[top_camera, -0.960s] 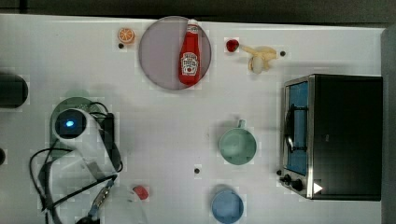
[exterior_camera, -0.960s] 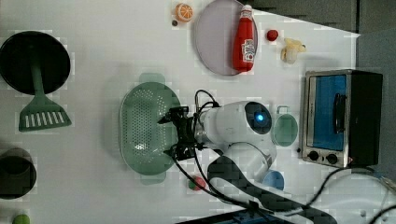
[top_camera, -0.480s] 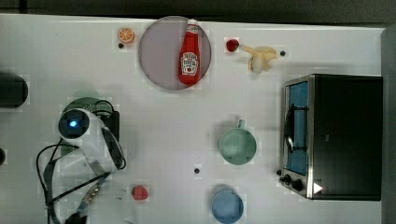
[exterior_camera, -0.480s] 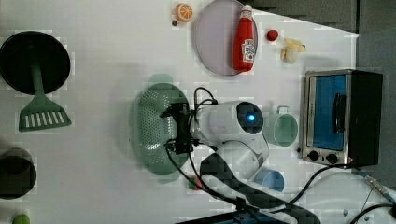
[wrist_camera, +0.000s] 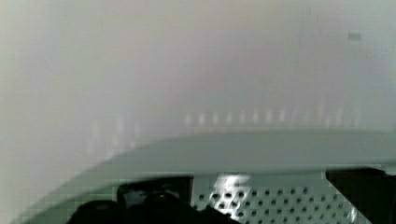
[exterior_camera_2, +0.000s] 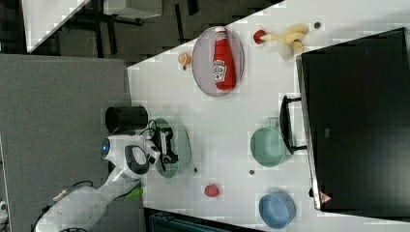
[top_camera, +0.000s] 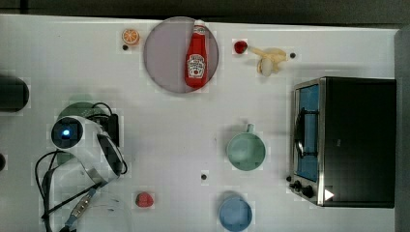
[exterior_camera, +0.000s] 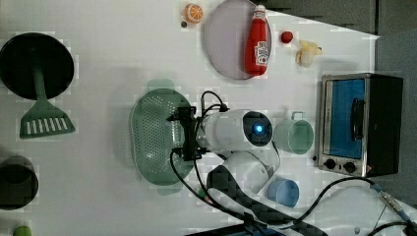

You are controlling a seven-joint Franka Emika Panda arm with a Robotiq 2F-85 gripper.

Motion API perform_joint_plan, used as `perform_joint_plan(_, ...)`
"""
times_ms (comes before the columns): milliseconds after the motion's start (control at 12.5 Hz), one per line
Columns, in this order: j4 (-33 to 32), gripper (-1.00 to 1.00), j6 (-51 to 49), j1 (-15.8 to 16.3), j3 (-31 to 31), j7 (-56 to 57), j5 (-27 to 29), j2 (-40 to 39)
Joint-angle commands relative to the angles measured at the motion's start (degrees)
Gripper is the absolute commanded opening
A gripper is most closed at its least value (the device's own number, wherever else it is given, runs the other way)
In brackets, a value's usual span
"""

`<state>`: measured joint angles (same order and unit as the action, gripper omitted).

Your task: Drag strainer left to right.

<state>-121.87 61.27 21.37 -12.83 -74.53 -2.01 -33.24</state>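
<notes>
The strainer (exterior_camera: 155, 132) is a pale mint-green oval basin with rows of tiny holes, lying left of centre in the left view. In the top view the arm covers most of it, leaving a green edge (top_camera: 80, 107). My gripper (exterior_camera: 184, 135) reaches down inside the basin near the rim on the left view's right. Its fingers stand wide apart with nothing between them. In the right view the gripper (exterior_camera_2: 167, 145) sits over the strainer (exterior_camera_2: 183, 140). In the wrist view the strainer's rim and holes (wrist_camera: 261, 198) lie close by, with a dark fingertip (wrist_camera: 140, 205) beside them.
A mint-green cup (top_camera: 245, 151), a blue bowl (top_camera: 235, 212) and a toaster oven (top_camera: 343, 140) stand toward the top view's right. A plate (top_camera: 164, 58) holds a ketchup bottle (top_camera: 196, 55). A black pan (exterior_camera: 34, 64) and a green spatula (exterior_camera: 44, 123) lie at the left view's left.
The strainer shifted briefly toward the left view's right, then came partly back, while the wrist moved slightly left. The fingers stayed wide apart.
</notes>
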Motion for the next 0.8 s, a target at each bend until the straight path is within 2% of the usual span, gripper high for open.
perform_joint_plan(80,-0.57,1.0,-1.28,-2.8,2.53,-1.23,1.38,2.77)
perform_joint_plan(800,-7.01,1.0,-1.88,-11.46,5.03,10.73,1.37,8.14)
